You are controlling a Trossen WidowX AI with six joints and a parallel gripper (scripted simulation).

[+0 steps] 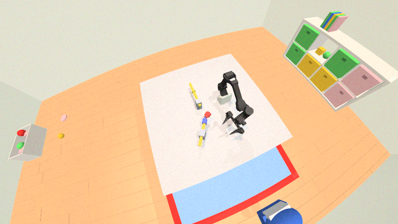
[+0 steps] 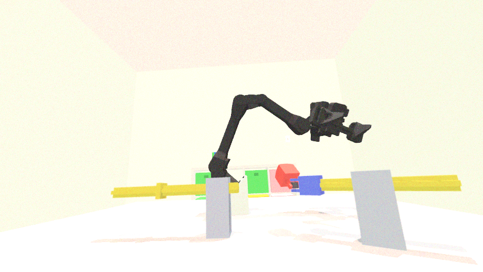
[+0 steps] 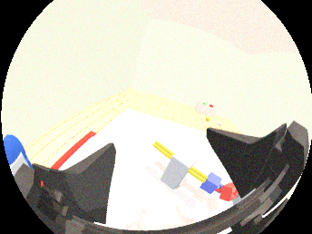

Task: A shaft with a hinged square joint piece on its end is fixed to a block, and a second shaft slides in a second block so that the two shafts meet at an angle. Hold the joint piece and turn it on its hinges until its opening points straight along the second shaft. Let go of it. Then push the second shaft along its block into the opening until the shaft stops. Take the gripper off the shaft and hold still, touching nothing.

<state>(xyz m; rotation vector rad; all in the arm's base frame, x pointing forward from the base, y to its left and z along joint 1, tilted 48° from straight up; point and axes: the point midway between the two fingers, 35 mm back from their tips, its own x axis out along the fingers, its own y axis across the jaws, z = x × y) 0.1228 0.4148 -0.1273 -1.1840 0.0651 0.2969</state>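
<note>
The red joint piece (image 1: 207,114) (image 2: 287,174) (image 3: 228,192) is hinged to the blue fork (image 1: 204,121) (image 2: 311,185) (image 3: 211,182) on the fixed yellow shaft (image 1: 200,141) (image 2: 427,183) (image 3: 196,173), held by a grey block (image 1: 202,133) (image 2: 376,209) (image 3: 175,172). It tilts upward and leans toward the arm's side, off the second shaft's line. The second yellow shaft (image 1: 191,87) (image 2: 135,191) passes through the other grey block (image 1: 198,101) (image 2: 218,209); its near end stands just out of the block, apart from the red piece. My gripper (image 1: 226,129) (image 2: 356,120) (image 3: 160,138) is wide open and empty, above and to the side of the joint.
The pale base block (image 1: 224,99) of the arm stands beside the second shaft's block. The white table top (image 1: 172,167) carries both shaft blocks. A cube shelf (image 1: 322,65), a blue mat with red border (image 1: 233,183) and a blue chair-like object (image 1: 287,216) lie beyond it.
</note>
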